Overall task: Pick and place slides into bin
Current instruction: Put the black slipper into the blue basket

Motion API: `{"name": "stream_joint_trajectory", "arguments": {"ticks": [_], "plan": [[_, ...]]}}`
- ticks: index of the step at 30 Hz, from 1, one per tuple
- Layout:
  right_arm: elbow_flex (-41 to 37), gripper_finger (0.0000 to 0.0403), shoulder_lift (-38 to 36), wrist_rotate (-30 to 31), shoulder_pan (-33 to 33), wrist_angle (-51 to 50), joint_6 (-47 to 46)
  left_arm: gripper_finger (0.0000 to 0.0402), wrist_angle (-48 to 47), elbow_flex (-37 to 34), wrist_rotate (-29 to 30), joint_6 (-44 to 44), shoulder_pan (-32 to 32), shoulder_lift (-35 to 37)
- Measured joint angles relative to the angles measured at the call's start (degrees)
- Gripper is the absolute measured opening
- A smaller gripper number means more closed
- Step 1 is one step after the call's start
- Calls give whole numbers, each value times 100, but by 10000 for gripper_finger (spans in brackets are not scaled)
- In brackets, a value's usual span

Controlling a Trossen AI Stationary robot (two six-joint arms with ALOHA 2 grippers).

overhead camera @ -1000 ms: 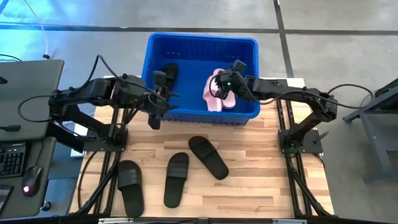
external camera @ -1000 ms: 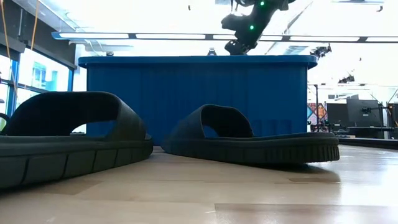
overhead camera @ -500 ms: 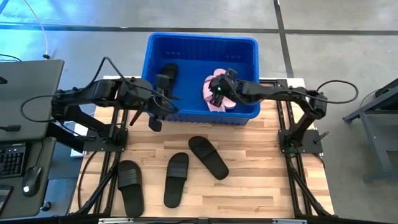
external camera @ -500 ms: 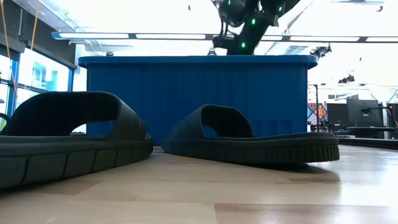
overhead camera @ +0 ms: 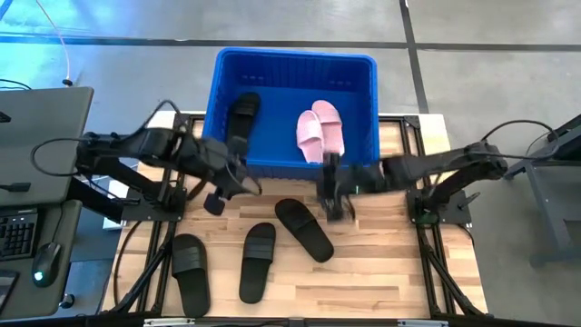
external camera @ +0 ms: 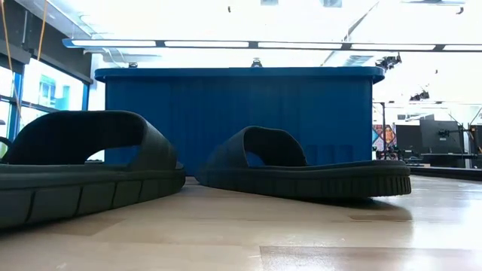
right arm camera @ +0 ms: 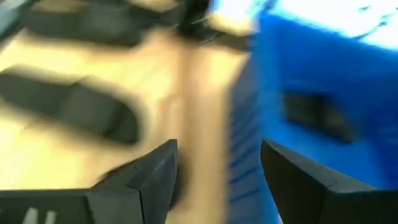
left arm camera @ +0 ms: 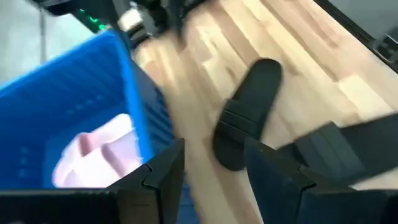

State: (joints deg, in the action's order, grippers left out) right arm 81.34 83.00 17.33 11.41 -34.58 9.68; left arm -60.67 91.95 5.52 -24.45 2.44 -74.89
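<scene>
1. High view: counted six slides in all. Two pink slides [overhead camera: 320, 133] lay side by side inside the blue bin [overhead camera: 295, 62], one black slide [overhead camera: 241, 113] lay in the bin's left half, and three black ones sat on the wooden table [overhead camera: 381, 263]: a leftmost slide [overhead camera: 191, 272], a middle slide [overhead camera: 257, 262], and an angled slide [overhead camera: 304, 229] nearest the bin. Left gripper [overhead camera: 216, 195] hung over the table just in front of the bin's left corner; right gripper [overhead camera: 333, 195] hung beside the angled slide, in front of the bin.
2. Low view: two black slides seen level, a near one [external camera: 83, 169] and a farther one [external camera: 301, 169], with the bin's wall [external camera: 241, 120] behind. No gripper here.
3. Left wrist view: fingers [left arm camera: 165, 177] spread apart, holding nothing; two black slides [left arm camera: 249, 112] on the wood beyond, pink slides [left arm camera: 96, 155] inside the bin wall.
4. Right wrist view: fingers [right arm camera: 155, 171] spread, empty; blurred, three black slides [right arm camera: 74, 106] on the table, bin wall beside it.
</scene>
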Motion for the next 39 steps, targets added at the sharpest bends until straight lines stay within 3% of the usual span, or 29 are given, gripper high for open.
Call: {"name": "stream_joint_trajectory", "arguments": {"ticks": [4, 8, 16, 25, 33, 39], "plan": [[-231, 220, 391, 538, 893, -240, -701, 156, 56, -442, 500, 425, 532, 0], [-676, 220, 996, 1123, 1510, -98, -748, 156, 390, -1012, 1156, 1061, 1094, 0], [-1071, 220, 2137, 2024, 2039, 320, -944, 156, 766, -1899, 1662, 2349, 2245, 0], [-1071, 220, 2847, 2275, 1506, 1162, -665, 156, 1233, -2786, 1827, 3976, 3537, 0], [-1071, 216, 2888, 2329, 1008, 1400, -556, 156, 1452, -3485, 1991, 5540, 4521, 0], [-1071, 159, 2890, 1596, 524, 1828, -471, 156, 1440, -3795, 2605, 6151, 4840, 0]]}}
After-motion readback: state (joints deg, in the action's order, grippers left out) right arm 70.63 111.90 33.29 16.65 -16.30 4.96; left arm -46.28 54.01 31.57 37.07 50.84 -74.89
